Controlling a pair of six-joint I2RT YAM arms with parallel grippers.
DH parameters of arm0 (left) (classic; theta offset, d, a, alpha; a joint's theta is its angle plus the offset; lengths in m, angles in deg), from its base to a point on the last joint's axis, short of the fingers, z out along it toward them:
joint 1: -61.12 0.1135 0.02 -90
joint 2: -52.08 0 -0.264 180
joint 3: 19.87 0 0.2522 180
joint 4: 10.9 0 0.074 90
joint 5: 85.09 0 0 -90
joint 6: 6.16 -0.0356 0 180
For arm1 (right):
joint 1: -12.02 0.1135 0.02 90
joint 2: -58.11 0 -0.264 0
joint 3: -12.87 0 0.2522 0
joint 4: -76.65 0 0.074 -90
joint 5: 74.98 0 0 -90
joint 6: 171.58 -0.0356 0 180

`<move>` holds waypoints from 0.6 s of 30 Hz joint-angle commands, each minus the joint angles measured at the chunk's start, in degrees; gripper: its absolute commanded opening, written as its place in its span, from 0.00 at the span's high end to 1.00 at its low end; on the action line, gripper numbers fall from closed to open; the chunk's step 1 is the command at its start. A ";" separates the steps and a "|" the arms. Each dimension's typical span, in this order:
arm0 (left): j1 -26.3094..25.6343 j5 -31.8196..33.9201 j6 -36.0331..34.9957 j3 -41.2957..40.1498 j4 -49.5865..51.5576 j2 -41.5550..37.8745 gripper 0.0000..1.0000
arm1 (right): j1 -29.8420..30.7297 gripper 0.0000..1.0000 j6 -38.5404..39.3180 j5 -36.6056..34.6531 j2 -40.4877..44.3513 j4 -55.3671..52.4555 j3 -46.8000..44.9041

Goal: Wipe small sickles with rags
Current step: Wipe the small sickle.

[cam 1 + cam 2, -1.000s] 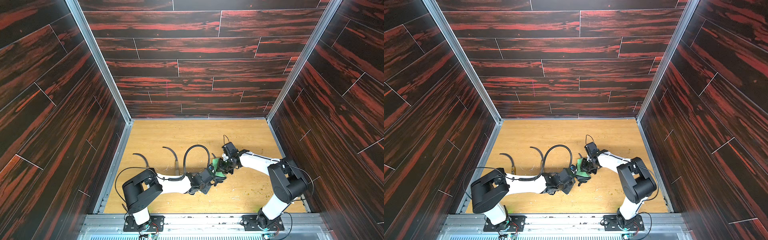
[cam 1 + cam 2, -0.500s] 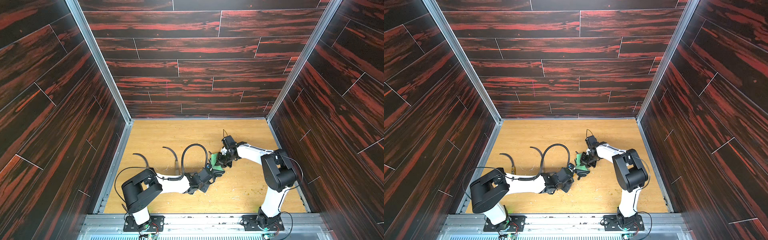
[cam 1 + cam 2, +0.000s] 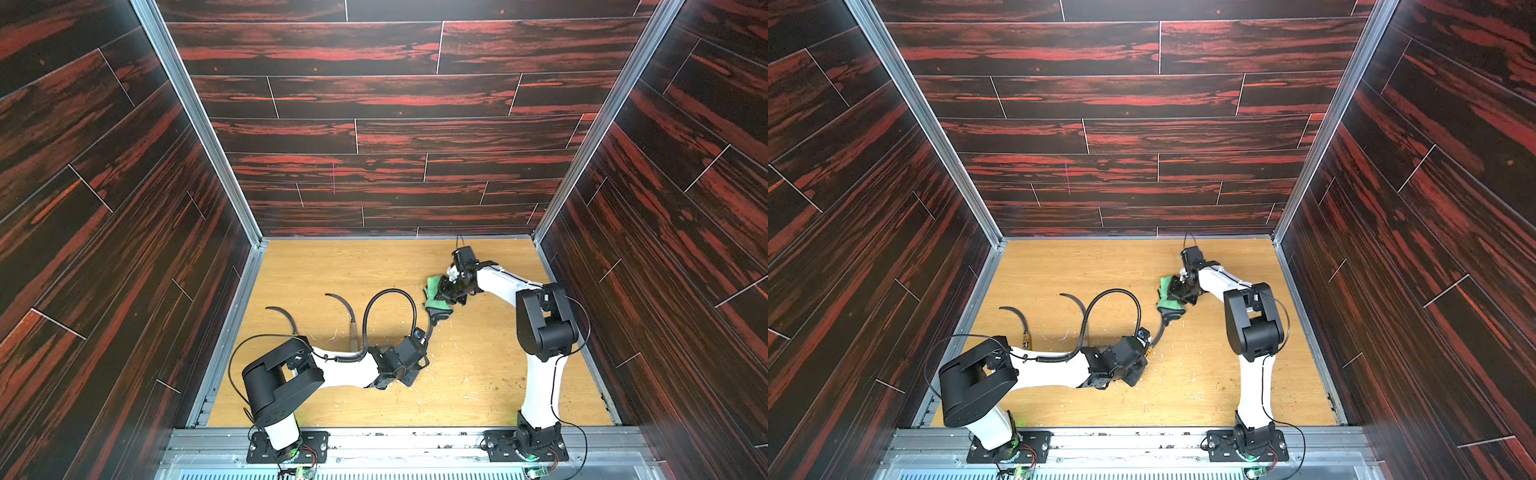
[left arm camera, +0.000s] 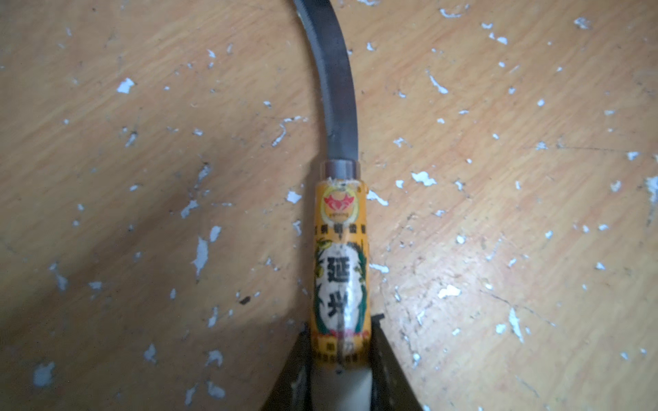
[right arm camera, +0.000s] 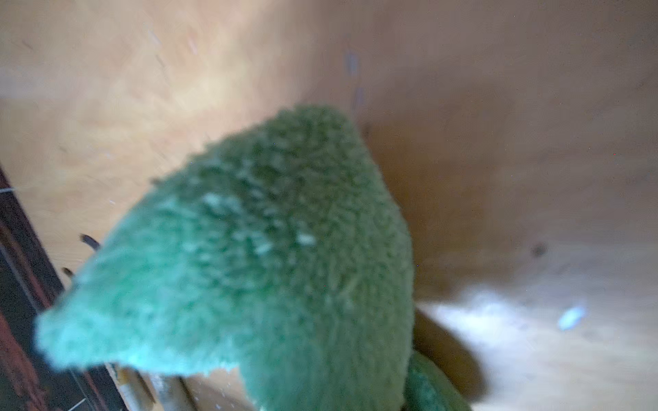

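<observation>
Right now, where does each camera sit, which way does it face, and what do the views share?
Both top views: high over the near edge, looking down at the table, the left arm and the right arm.
Left wrist: on the left arm, looking along the left gripper, shut on the held sickle; its fingers show.
Right wrist: on the right arm, close on the rag; no gripper part is clear.
Shared: both top views also show that sickle and rag.

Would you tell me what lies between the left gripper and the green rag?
The held sickle's curved blade bridges left gripper and rag, seen in both top views.
</observation>
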State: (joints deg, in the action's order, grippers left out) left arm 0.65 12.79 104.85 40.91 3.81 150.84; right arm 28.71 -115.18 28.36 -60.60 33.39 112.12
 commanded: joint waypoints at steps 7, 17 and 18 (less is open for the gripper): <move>-1.41 -2.82 -0.54 -0.05 11.79 1.96 1.00 | -3.93 1.00 4.17 0.54 7.89 -1.48 -0.08; -1.32 -4.00 -0.27 6.92 16.05 5.13 0.70 | -4.00 1.00 6.66 -4.15 26.49 -3.02 -14.73; -1.35 -4.21 -0.14 7.45 16.50 5.96 0.69 | -4.01 1.00 6.83 -4.45 28.03 -3.31 -15.57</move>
State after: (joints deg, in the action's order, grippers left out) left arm -0.16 11.63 104.66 47.78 13.66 153.40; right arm 24.58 -109.85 25.59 -36.63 31.93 99.09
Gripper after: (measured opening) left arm 0.299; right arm 0.150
